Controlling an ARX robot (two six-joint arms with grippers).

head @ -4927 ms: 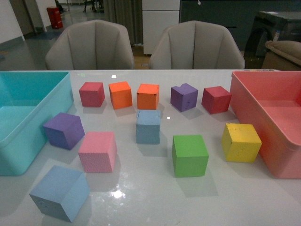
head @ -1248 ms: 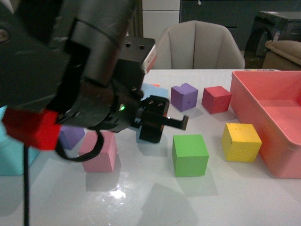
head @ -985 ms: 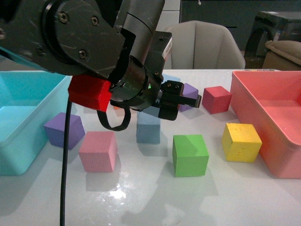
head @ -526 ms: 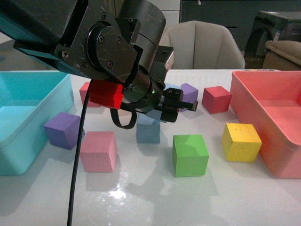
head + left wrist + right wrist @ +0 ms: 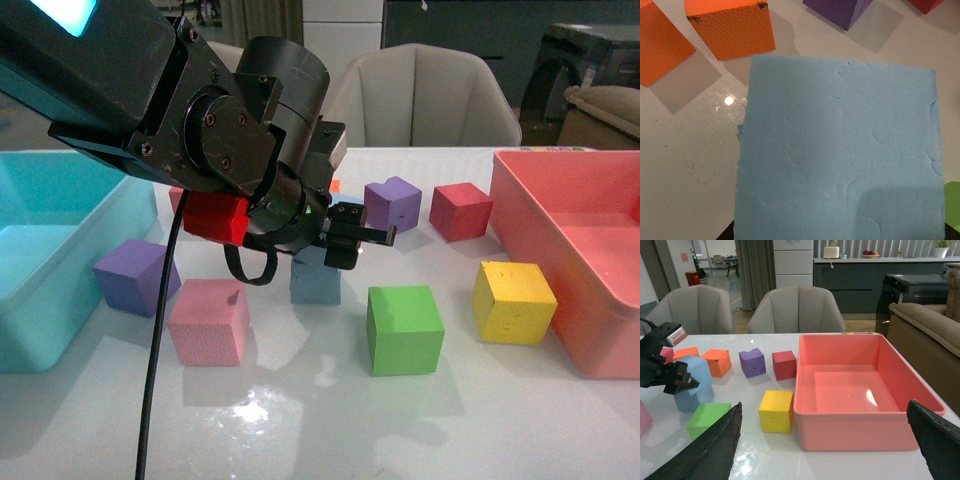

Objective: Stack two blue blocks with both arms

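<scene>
Now: your left gripper (image 5: 355, 235) is clamped on upper blue block (image 5: 696, 367), held just over lower blue block (image 5: 315, 282), likely lining up for stack. Contact between blocks: cannot tell. Left wrist view shows alignment (sliver of lower block peeks past one edge). Only right wrist view shows your right gripper (image 5: 824, 405): fingers spread wide, empty, facing pink bin (image 5: 865, 432).

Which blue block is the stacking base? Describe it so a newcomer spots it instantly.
On the white table between the teal bin and pink bin, look mid-table, beside the green cube. The base blue block rests on the table there; the held blue block hangs above it in the left gripper.
</scene>
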